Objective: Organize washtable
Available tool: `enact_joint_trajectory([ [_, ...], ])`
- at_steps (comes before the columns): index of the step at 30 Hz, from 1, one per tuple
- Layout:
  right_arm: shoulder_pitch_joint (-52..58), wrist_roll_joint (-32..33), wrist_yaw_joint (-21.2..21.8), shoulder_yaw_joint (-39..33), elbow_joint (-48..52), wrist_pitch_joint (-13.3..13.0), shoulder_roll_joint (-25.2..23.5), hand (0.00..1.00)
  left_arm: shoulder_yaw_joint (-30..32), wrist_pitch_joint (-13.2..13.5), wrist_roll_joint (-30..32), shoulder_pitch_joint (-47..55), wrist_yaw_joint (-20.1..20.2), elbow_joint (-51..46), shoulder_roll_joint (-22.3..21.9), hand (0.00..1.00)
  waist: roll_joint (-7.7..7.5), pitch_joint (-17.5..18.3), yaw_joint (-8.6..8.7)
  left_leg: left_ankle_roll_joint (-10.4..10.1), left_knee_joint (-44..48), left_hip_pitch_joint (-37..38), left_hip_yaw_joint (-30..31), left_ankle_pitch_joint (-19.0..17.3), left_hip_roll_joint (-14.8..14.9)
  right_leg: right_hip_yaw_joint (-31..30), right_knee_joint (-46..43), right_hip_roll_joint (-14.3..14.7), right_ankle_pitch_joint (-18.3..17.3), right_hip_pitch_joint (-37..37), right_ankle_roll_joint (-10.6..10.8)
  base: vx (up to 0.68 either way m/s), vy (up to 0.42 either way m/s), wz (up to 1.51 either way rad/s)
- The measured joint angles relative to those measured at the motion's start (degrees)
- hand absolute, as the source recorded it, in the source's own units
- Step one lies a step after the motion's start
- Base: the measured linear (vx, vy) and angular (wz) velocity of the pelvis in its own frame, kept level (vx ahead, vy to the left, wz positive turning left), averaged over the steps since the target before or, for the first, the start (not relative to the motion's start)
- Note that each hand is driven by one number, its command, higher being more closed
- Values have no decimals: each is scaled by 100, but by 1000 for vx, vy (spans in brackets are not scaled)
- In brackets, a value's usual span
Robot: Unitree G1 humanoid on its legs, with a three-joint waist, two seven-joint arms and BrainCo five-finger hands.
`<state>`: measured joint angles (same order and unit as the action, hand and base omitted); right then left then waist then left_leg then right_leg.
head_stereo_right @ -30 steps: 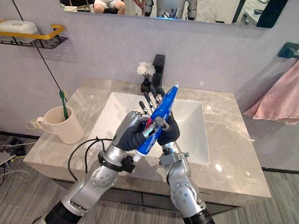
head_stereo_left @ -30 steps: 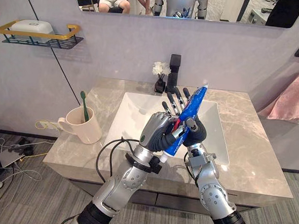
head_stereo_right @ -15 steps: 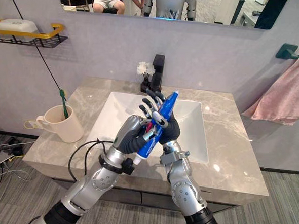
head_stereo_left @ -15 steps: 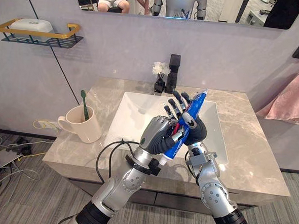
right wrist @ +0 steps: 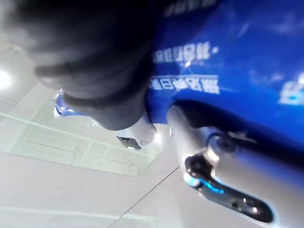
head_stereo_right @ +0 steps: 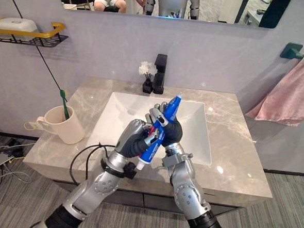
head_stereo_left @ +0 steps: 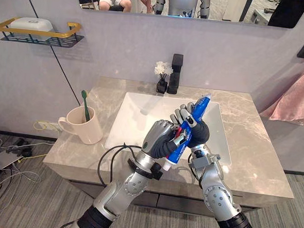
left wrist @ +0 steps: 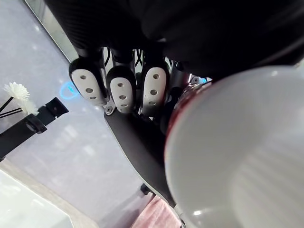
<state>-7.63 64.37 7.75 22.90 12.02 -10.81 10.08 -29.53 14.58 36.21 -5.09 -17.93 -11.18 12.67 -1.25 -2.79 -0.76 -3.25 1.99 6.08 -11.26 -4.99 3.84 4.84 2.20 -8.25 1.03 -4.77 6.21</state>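
Observation:
A blue toothpaste tube point(head_stereo_left: 198, 107) with a white cap point(head_stereo_left: 165, 166) stands slanted in the air over the front rim of the sink point(head_stereo_left: 134, 115), cap end down. My left hand point(head_stereo_left: 158, 137) is curled round its lower part. My right hand point(head_stereo_left: 198, 133) sits behind it, fingers curled over the upper part. The white cap point(left wrist: 237, 152) looms close in the left wrist view, and the blue tube point(right wrist: 228, 57) fills much of the right wrist view.
A cream mug point(head_stereo_left: 84, 128) with a green toothbrush point(head_stereo_left: 84, 103) stands on the marble counter's point(head_stereo_left: 253, 151) left side. A black faucet point(head_stereo_left: 176, 74) and a small flower vase point(head_stereo_left: 163, 77) are behind the sink. A wall shelf point(head_stereo_left: 38, 34) hangs left, a pink towel point(head_stereo_left: 297, 97) right.
My right hand's fingers, straight a second ago, have curled round the tube. Both hands and the tube have sunk slightly.

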Motion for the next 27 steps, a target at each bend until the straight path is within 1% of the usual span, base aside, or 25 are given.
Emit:
enact_joint_trajectory([
  [7,-251,-216,-9,-13,134,-3,-72,100,271,32,-4,301,0,-476,8,0,10,4,-10,-2,0,2,15,3,0,11,2,1,0,-10,1,-4,-2,0],
  [10,-287,-323,-13,-28,357,-7,-164,100,402,35,-15,417,2,-796,69,0,12,5,-11,-1,-1,2,25,3,0,23,1,0,0,-16,1,0,0,0],
  [13,-284,-416,-16,-185,454,-15,-169,100,914,21,-134,443,-24,-1128,64,0,15,4,-10,6,-2,3,71,22,-1,77,1,-3,0,-45,1,-26,-17,8],
  [14,-282,-423,-21,-281,459,-32,-165,100,1194,-20,-221,444,-130,-1268,49,0,21,1,-5,5,-3,4,106,32,-2,118,2,-5,-1,-68,1,-26,-21,14],
  [17,-281,-426,-28,-479,477,-131,-54,100,1779,-60,-446,543,-305,-1632,55,0,46,0,-15,-3,-41,32,155,65,-3,164,12,-4,-3,-95,0,-38,-22,10],
  [20,-260,-435,-33,-521,561,-201,-33,100,2057,-56,-668,837,-360,-1904,49,0,92,22,-18,-11,-197,76,176,146,-13,198,28,-3,-4,-87,0,-31,-21,5],
  [23,-156,-484,-33,-556,576,-201,-2,100,2446,-58,-903,1047,-356,-2036,0,0,128,45,-33,-16,-209,79,198,150,-11,235,74,1,-3,-104,0,-22,-20,5],
  [24,-76,-556,-34,-667,601,-196,10,100,2807,-61,-1029,1162,-358,-2066,-107,0,147,54,-43,-16,-214,75,201,150,-12,243,88,1,-3,-108,1,0,0,0],
  [25,-48,-566,-34,-718,622,-196,11,100,2954,-70,-1088,1207,-363,-2065,-144,0,149,56,-49,-17,-216,74,209,150,-12,249,93,2,-3,-113,1,0,0,0],
  [27,32,-608,-35,-954,704,-196,17,100,3608,-107,-1314,1433,-372,-2010,-326,0,150,56,-76,-17,-220,69,215,151,-11,259,106,4,-3,-117,1,0,0,0],
])
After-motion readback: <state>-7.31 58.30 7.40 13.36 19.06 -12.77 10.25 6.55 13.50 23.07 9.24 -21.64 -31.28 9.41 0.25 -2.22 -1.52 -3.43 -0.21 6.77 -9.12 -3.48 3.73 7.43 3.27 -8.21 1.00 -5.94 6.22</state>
